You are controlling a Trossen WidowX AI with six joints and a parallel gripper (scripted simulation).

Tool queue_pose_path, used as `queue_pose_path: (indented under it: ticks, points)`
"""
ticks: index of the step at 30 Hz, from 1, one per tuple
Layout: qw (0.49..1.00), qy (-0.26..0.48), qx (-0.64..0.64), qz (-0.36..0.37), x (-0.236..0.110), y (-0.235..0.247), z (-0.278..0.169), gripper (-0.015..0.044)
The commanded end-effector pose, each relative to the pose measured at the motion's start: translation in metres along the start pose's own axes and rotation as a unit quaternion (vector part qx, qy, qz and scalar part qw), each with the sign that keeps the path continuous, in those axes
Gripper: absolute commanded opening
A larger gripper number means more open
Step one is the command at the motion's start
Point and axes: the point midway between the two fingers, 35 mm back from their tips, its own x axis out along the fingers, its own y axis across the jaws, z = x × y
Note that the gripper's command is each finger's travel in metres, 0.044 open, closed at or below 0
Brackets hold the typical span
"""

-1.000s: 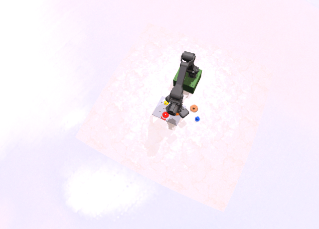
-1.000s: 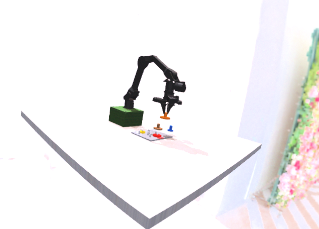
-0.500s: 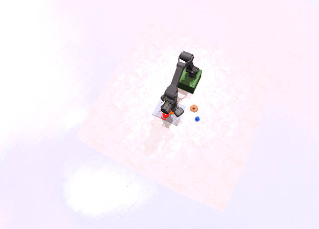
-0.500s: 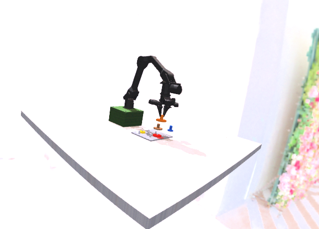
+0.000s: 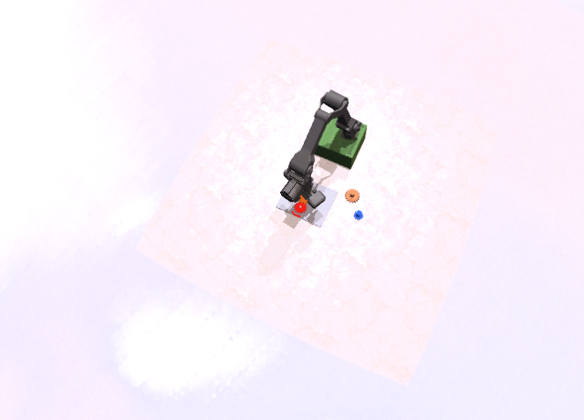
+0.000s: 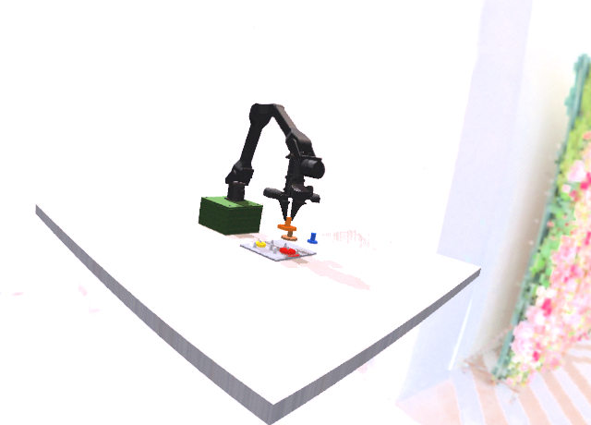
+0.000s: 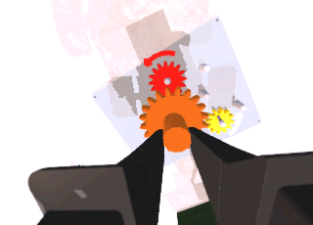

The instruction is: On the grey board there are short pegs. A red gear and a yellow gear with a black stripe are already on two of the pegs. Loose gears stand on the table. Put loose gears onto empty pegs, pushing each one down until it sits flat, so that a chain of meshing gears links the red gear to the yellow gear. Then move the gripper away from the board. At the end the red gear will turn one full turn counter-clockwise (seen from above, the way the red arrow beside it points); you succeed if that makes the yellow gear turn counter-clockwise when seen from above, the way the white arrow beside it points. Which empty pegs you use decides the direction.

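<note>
My gripper [image 6: 288, 218] [image 7: 175, 133] is shut on the handle of an orange gear [image 6: 286, 227] [image 7: 171, 108] and holds it level above the grey board [image 5: 327, 193] [image 6: 278, 257] [image 7: 117, 90]. The red gear [image 5: 302, 207] [image 6: 287, 250] [image 7: 167, 75] sits on a peg beside the red arrow. The yellow gear [image 6: 260, 244] [image 7: 215, 120] sits on another peg; the arm hides it in the top view. Empty pegs stand at the right of the wrist view, such as one peg [image 7: 202, 67]; the held gear hides part of the board there. A paler orange gear [image 5: 351, 195] [image 6: 289, 237] and a small blue gear [image 5: 358, 215] [image 6: 313, 237] stand on the table.
The arm's green base block [image 5: 337, 144] [image 6: 230, 216] [image 7: 196, 215] stands behind the board. The two loose gears are off to one side of the board. The table's edge [image 6: 372, 354] is far from the board.
</note>
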Motion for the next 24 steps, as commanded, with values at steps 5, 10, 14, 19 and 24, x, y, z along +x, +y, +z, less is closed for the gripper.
queue_pose_path:
  ticks: [5,10,14,19,24]
  points:
    - [1.000,0.004,-0.002,0.000,0.011,-0.019,0.003,0.0000]
    - [1.000,0.004,-0.002,-0.001,0.016,-0.031,0.005,0.0000]
    - [1.000,0.004,-0.002,-0.002,0.020,-0.041,0.006,0.0000]
    - [1.000,0.004,-0.002,-0.002,0.023,-0.050,0.007,0.0000]
    - [1.000,0.004,-0.002,-0.002,0.021,-0.050,0.007,0.0000]
